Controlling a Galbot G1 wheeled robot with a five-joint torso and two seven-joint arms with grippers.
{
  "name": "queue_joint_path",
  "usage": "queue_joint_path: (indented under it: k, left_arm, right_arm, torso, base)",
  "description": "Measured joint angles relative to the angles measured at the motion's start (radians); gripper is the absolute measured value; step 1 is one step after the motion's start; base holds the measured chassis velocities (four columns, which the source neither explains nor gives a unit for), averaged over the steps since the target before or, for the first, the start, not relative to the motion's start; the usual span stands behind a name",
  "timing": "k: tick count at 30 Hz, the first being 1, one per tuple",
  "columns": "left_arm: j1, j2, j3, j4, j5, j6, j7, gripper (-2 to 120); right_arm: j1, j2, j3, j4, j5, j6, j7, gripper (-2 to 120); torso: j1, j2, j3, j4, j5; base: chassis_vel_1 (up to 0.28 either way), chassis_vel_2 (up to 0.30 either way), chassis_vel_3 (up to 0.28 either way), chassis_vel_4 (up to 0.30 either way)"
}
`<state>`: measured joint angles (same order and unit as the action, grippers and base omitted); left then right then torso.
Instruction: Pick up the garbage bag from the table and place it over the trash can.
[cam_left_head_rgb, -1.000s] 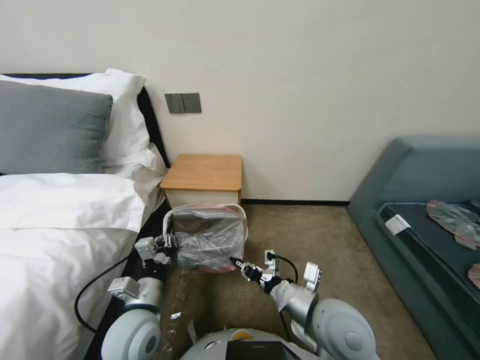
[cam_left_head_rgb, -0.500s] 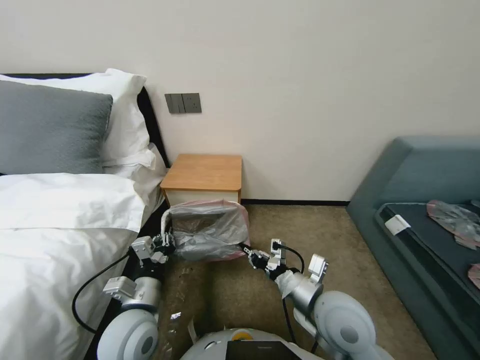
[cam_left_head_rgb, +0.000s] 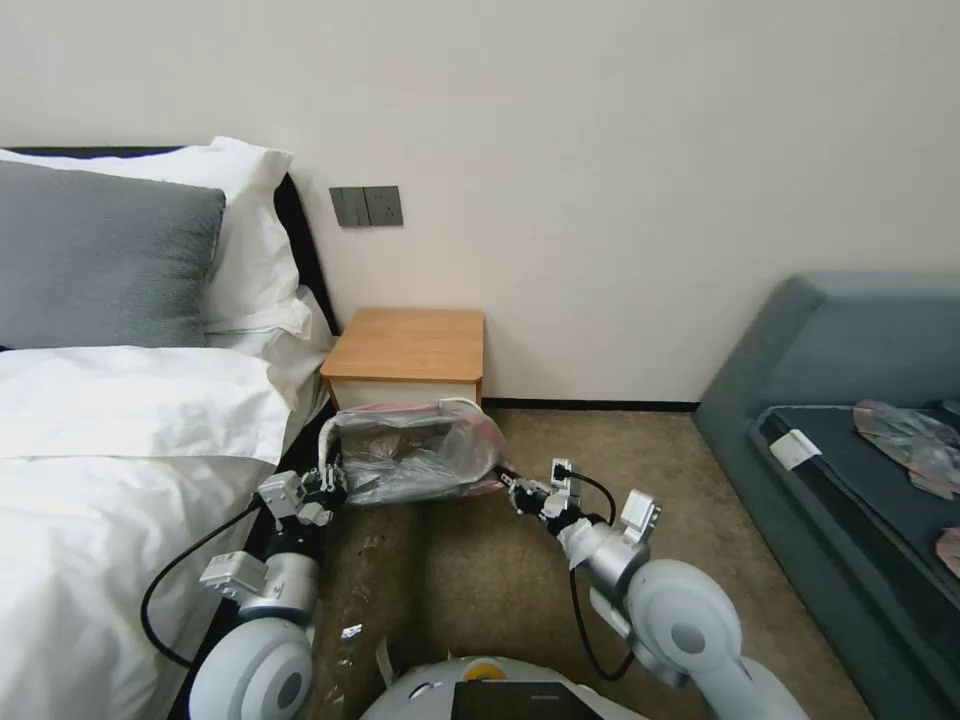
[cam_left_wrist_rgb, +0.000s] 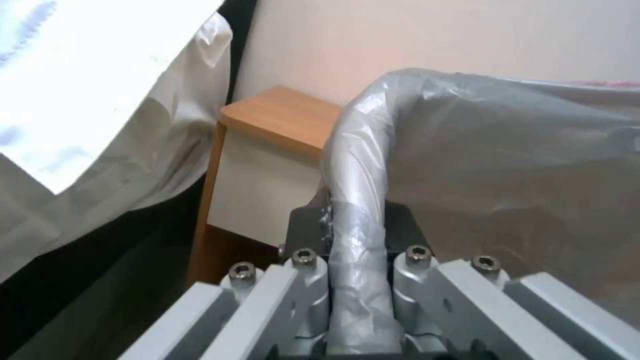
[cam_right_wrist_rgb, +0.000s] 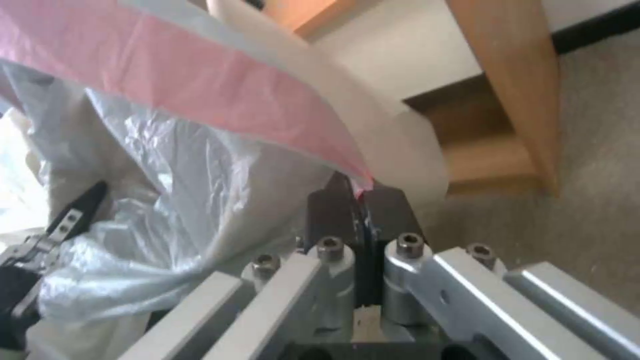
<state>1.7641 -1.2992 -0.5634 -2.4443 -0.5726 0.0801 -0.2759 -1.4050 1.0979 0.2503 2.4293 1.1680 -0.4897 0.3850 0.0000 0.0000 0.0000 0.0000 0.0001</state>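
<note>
Low before the table (cam_left_head_rgb: 408, 345), garbage bag (cam_left_head_rgb: 415, 462) stretched between left tool (cam_left_head_rgb: 335, 483) and right tool (cam_left_head_rgb: 512, 483), both clamped on its rim.

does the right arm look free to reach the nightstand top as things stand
Probably not: the right claw is shut on the bag's pink rim, and the bag lies between it and the nightstand.

The bench (cam_left_head_rgb: 408, 345) stands against the wall between the bed (cam_left_head_rgb: 120, 460) and the sofa (cam_left_head_rgb: 850, 450), with a bare orange-brown top. A brown carpet (cam_left_head_rgb: 620, 480) covers the floor in front of it. The garbage bag is held above the carpet just before the bench. Scraps of clear plastic (cam_left_head_rgb: 350, 632) lie on the carpet near the robot's base.
</note>
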Motion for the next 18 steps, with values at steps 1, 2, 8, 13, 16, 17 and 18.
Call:
queue_joint_path:
  k: [1,2,8,13,16,17,18]
  left_arm:
    - [0.001,0.000,0.000,0.000,0.001,-0.001,0.000,5]
    - [0.001,0.000,0.000,0.000,0.001,-0.001,0.000,5]
    - [-0.003,0.001,-0.012,0.000,0.000,-0.001,-0.006,5]
    - [-0.020,0.001,-0.043,0.003,-0.021,0.024,-0.049,5]
    - [-0.026,0.002,-0.052,0.008,-0.027,0.029,-0.070,5]
    - [-0.025,0.002,-0.053,0.009,-0.028,0.031,-0.078,5]
    - [-0.025,0.000,-0.053,0.010,-0.028,0.033,-0.083,5]
  right_arm:
    - [0.004,-0.001,0.000,-0.002,-0.008,0.002,-0.001,0]
    - [0.004,-0.001,0.000,-0.002,-0.008,0.002,-0.001,0]
    - [-0.033,-0.010,-0.009,0.002,-0.146,-0.002,-0.051,11]
    - [-0.143,-0.011,0.000,0.002,-0.388,0.051,-0.231,30]
    - [-0.195,-0.006,-0.002,0.000,-0.487,0.110,-0.319,40]
    - [-0.215,-0.003,-0.003,0.000,-0.533,0.143,-0.357,43]
    - [-0.227,-0.001,-0.005,0.000,-0.564,0.171,-0.386,48]
  torso:
    - [0.000,0.000,0.000,0.0000,0.0000]
    - [0.000,0.000,0.000,0.0000,0.0000]
    - [0.000,0.000,0.000,0.0001,0.0000]
    - [0.000,0.000,0.000,-0.0001,-0.0001]
    - [0.000,0.000,0.000,-0.0002,-0.0002]
    - [0.000,0.000,0.000,-0.0001,-0.0002]
    - [0.000,0.000,0.000,-0.0002,-0.0002]
  base:
    - [0.000,0.000,0.000,0.000]
    - [0.000,0.000,0.000,0.000]
    - [0.000,0.000,0.000,0.000]
    - [0.000,0.000,0.000,0.000]
    - [0.000,0.000,0.000,0.000]
    - [0.000,0.000,0.000,0.000]
    - [0.000,0.000,0.000,0.000]
